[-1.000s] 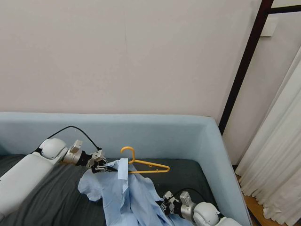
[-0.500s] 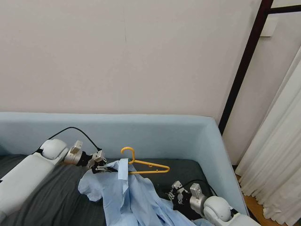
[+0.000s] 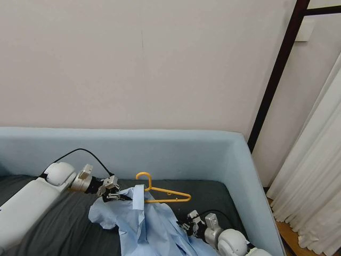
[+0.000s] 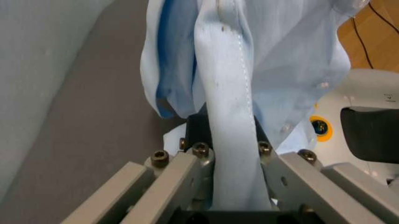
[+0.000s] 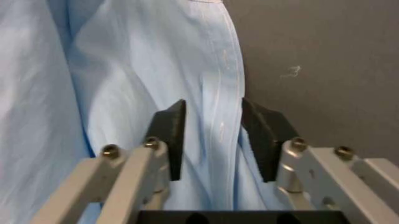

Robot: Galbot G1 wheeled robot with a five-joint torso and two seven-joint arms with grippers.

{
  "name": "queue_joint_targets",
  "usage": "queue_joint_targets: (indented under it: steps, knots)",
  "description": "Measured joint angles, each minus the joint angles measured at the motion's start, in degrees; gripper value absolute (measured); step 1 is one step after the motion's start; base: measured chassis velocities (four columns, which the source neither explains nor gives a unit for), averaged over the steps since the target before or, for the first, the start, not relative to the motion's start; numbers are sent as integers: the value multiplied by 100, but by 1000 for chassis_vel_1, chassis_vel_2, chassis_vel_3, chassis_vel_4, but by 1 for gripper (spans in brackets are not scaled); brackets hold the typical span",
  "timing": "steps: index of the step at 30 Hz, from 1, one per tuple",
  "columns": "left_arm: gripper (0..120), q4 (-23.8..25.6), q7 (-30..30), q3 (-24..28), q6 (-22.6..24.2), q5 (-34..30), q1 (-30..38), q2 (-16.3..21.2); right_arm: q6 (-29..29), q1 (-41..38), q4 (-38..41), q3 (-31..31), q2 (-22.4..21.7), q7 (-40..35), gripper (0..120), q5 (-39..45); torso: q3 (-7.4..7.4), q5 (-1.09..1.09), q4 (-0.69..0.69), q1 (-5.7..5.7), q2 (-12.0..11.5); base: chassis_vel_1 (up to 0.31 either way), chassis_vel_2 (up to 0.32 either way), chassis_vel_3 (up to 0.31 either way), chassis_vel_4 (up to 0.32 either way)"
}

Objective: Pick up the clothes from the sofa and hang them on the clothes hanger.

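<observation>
My left gripper (image 3: 118, 196) grips a band of the shirt (image 3: 152, 226) tight. The hanger (image 3: 166, 196) is just past my fingertips, long axis running rightward, hook end nearest, curling upward. My right gripper (image 5: 212, 117) is parted, straddling the shirt's edge.

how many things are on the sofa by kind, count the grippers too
shirt: 1
hanger: 1
grippers: 2, the left gripper shut on the shirt, the right gripper open around a fold of it
total: 4
</observation>
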State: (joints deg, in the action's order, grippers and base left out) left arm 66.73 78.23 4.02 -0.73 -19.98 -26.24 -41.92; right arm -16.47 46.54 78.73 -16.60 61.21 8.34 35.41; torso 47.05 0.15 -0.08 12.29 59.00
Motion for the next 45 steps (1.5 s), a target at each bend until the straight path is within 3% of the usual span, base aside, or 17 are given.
queue_joint_targets:
  steps: [15, 20, 30, 35, 45]
  knots:
    - [2, -167, 11, -140, -136, 125, -184, -127, -165, -145, -262, -105, 166, 38, 95, -45, 0, 0, 0, 0, 0, 0, 0, 0, 0]
    - [2, -144, 22, -129, -137, 119, -138, -113, -473, -282, -452, -35, 306, 166, 100, 286, 0, 0, 0, 0, 0, 0, 0, 0, 0]
    - [2, -141, 31, -116, -138, 114, -118, -76, -859, -567, -816, 89, 535, 531, 98, 646, 0, 0, 1, 0, 0, 0, 0, 0, 0]
    - [2, -147, 35, -123, -144, 103, -121, -69, -902, -608, -1015, 88, 627, 786, 84, 455, 0, 0, 0, 0, 0, 0, 0, 0, 0]
    - [2, -194, 41, -166, -187, 94, -150, -49, -934, -603, -1213, 128, 709, 981, 43, 201, 0, 0, 0, 0, 0, 0, 0, 0, 0]
